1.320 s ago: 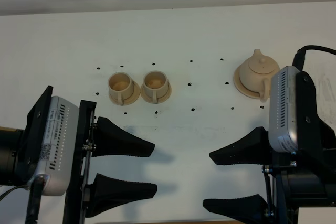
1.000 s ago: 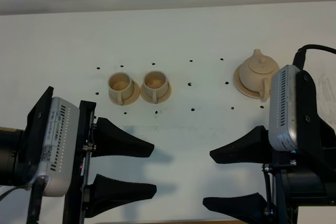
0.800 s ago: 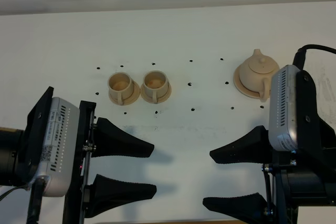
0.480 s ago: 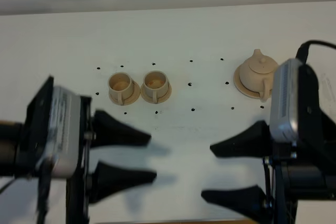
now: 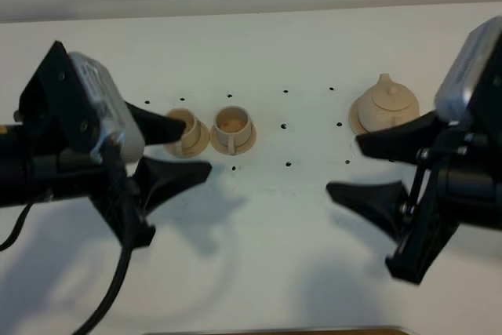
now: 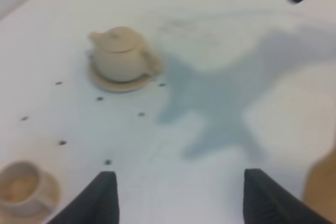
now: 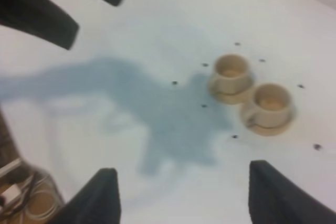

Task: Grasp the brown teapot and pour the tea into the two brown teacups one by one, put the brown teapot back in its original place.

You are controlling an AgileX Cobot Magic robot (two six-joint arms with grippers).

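Note:
The brown teapot (image 5: 386,106) sits on its wide saucer (image 5: 358,125) at the right rear, spout pointing away; the left wrist view shows the teapot (image 6: 122,58) too. Two brown teacups stand side by side on small saucers left of centre: one (image 5: 188,134) partly covered by a left finger, the other (image 5: 231,126) in full view. Both cups (image 7: 231,71) (image 7: 270,103) show in the right wrist view, with brownish bottoms. My left gripper (image 5: 196,147) hangs open above the table beside the left cup. My right gripper (image 5: 343,165) is open in front of the teapot, holding nothing.
The white table (image 5: 274,52) carries small black dots around the crockery. The arms cast broad shadows (image 5: 196,217) on its near half. A pale wall edge runs along the back. A wooden edge (image 7: 31,203) and cables show near the table's front.
Both arms have risen from the near edge and swung toward the crockery, tilting as they go. Their jaws stay wide. The teapot and cups have not moved.

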